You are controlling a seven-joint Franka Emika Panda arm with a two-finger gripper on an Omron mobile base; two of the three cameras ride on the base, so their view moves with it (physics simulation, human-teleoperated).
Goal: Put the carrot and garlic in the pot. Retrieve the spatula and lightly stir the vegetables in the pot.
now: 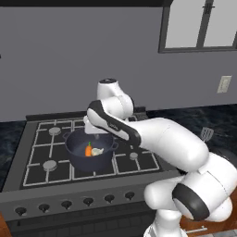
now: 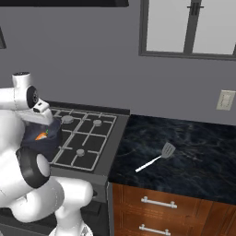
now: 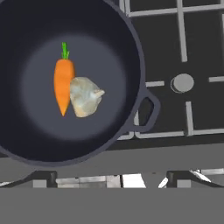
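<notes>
Fingers (image 3: 111,178) spread wide, holding nothing, above carrot (image 3: 63,85) and garlic (image 3: 85,96) in pot (image 3: 131,43).

wall (image 2: 83,60): grey | window (image 2: 193,25): upper right | counter (image 2: 193,152): dark marble | drawers (image 2: 161,203): wood

The setting was a rendered kitchen: a gas stove (image 1: 92,152) with burner grates and knobs, a dark marble tabletop (image 2: 184,152), wooden drawers (image 2: 159,207), a window (image 2: 189,27), apparently a wall outlet (image 2: 225,100).
</notes>
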